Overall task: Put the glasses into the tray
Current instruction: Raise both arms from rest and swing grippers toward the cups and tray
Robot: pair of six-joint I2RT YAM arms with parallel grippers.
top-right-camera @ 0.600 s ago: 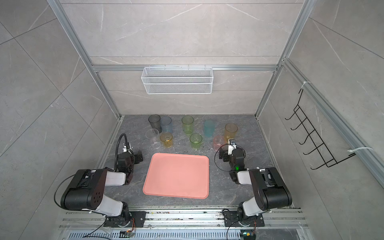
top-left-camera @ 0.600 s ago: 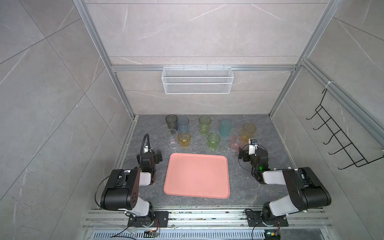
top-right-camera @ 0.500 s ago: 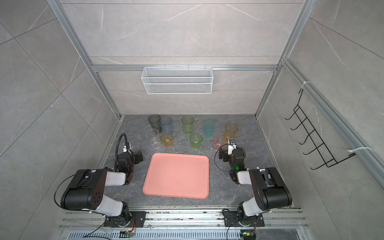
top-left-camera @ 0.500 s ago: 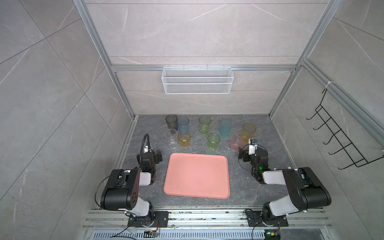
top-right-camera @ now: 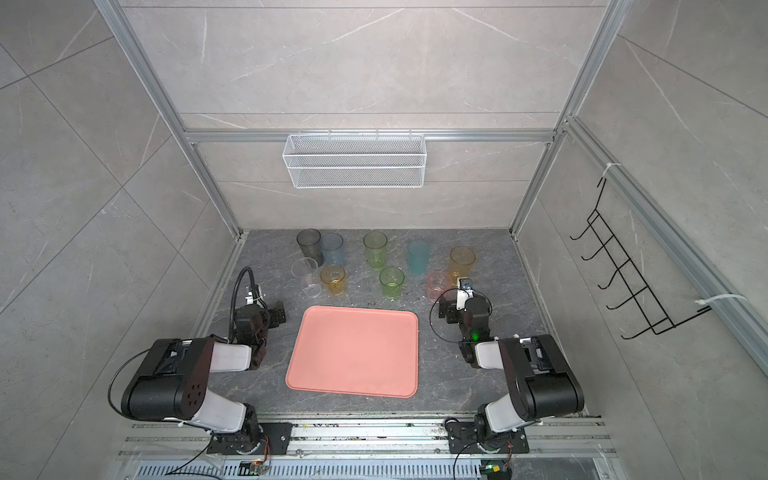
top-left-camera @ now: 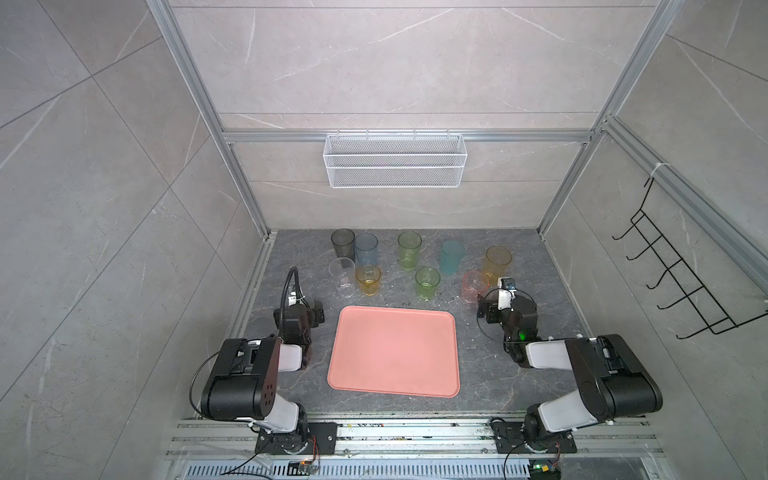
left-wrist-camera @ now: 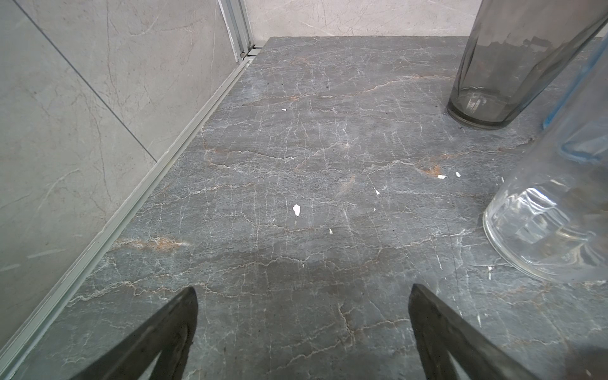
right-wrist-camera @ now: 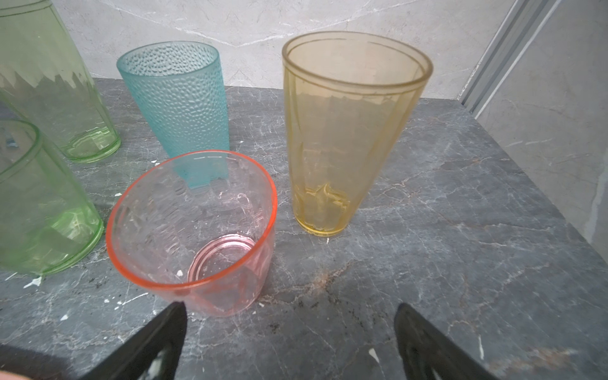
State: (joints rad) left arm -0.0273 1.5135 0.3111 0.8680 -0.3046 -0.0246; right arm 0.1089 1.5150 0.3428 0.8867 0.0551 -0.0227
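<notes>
While right hand (right-wrist-camera: 289,311) gapes — pink glass (right-wrist-camera: 197,237) just ahead

grey tumbler (left-wrist-camera: 513,62): rim cut off | clear tumbler (left-wrist-camera: 556,217): cropped | short green tumbler (right-wrist-camera: 42,204): cropped

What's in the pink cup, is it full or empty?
Empty. In the right wrist view the pink cup stands open side up, and its bare bottom shows through, with no drink inside.

pink glass (right-wrist-camera: 192,230) blocks right tool (right-wrist-camera: 291,307); tabletop (right-wrist-camera: 460,263) beside bare.
</notes>
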